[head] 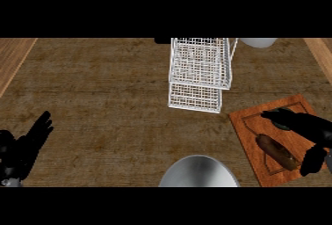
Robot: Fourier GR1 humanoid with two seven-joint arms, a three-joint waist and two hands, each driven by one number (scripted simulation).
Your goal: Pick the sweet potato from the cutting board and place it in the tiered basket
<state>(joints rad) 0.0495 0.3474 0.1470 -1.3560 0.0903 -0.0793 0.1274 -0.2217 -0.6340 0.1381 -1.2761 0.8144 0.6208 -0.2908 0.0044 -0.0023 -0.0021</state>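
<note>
A brown sweet potato (pixel 279 150) lies lengthwise on the reddish wooden cutting board (pixel 251 119) at the right of the counter. My right hand (pixel 306 127) hovers over the board just right of the potato, its fingers spread on either side of it and not closed round it. The white wire tiered basket (pixel 198 72) stands at the upper middle of the counter, well to the left of and beyond the board. At the lower left edge my left hand (pixel 26 145) rests open with its fingers up.
A grey rounded bowl-like object (pixel 198 172) sits at the lower middle edge. A pale round object (pixel 258 42) shows at the top, right of the basket. Lighter wooden strips run along the far left and far right.
</note>
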